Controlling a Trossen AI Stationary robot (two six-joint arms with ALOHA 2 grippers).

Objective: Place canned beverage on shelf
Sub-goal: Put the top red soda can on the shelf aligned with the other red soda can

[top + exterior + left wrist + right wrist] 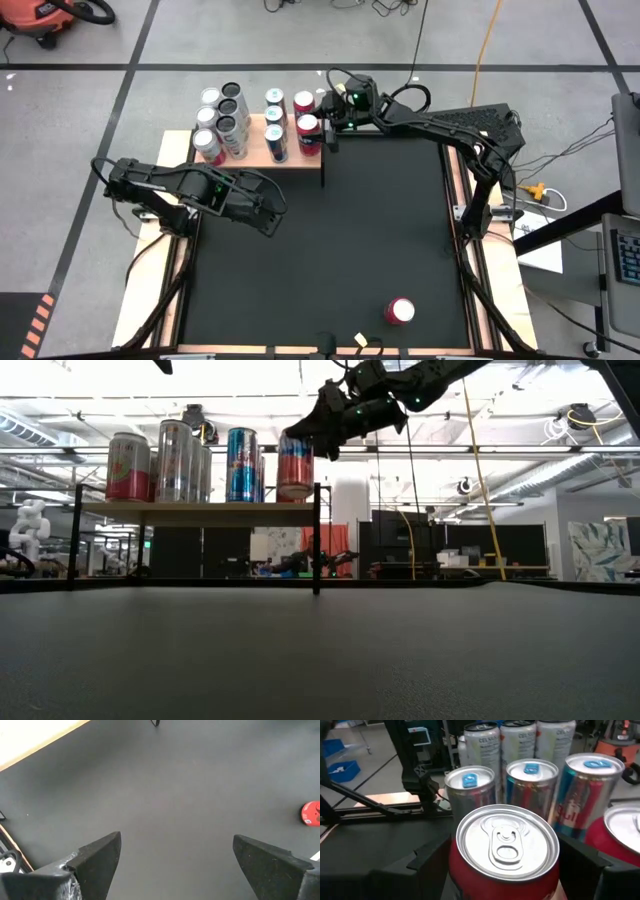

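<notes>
**Red can at the shelf's end**

Upright red can (308, 127) at the right end of the wooden shelf (300, 160), clamped between the fingers of the right gripper (318, 127); whether it rests on the board cannot be told. Beside it, blue-tabbed and silver cans (228, 112) in rows. Left gripper (272, 215) over the black mat (380, 230), fingers wide apart, empty. Near the front edge, another red can (400, 311).

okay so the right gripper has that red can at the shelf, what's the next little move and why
Probably open the right gripper and back away. Its fingers flank the red can, which stands upright on the shelf at the end of the row beside the blue can.
</notes>
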